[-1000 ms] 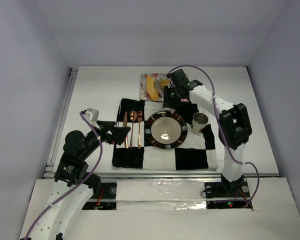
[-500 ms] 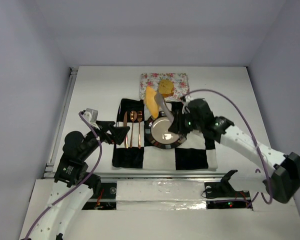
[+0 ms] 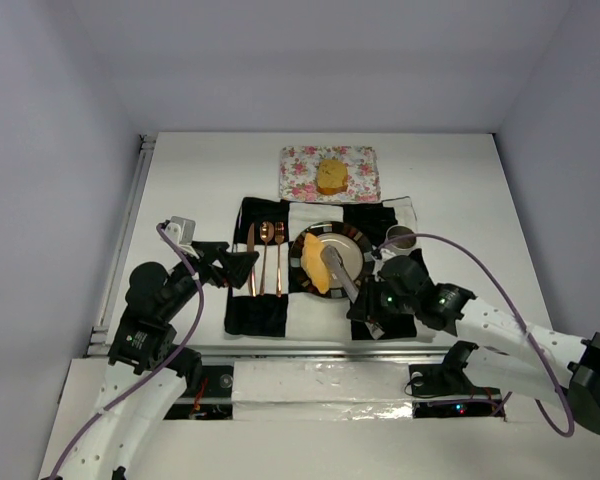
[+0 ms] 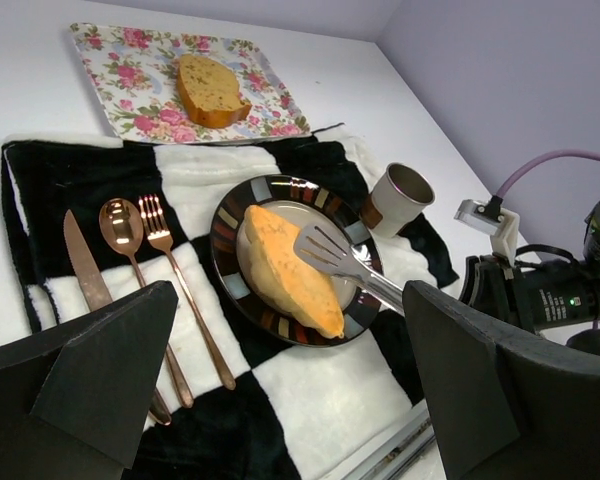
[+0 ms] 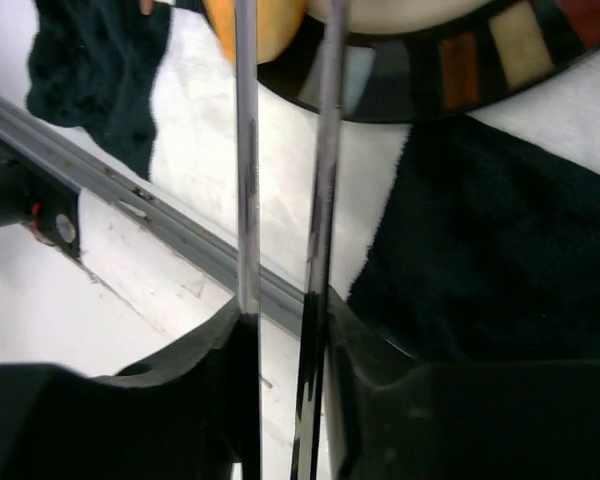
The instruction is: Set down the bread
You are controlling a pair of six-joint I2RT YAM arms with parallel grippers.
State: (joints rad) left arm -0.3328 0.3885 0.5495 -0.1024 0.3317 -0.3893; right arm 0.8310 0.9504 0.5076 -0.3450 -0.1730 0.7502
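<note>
Plate (image 3: pixel 302 262) is carrying the long bread (image 3: pixel 316 271), with tongs (image 3: pixel 338 272) touching it. Right gripper (image 3: pixel 360 298) is pinching the tongs; left gripper (image 3: pixel 238 268) is hovering, spread. Placement appears to be finishing. Next: easing the tongs off, then fetching the square bread (image 3: pixel 331 175).

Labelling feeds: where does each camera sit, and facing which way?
Top external: above, behind the bases, looking down on the white table; both arms show.
Left wrist: faces across the black-and-white checked mat; open left tool frames it.
Right wrist: low, looks along the metal utensil its right tool grips.
All share the long yellow bread on the round striped-rim plate.
</note>
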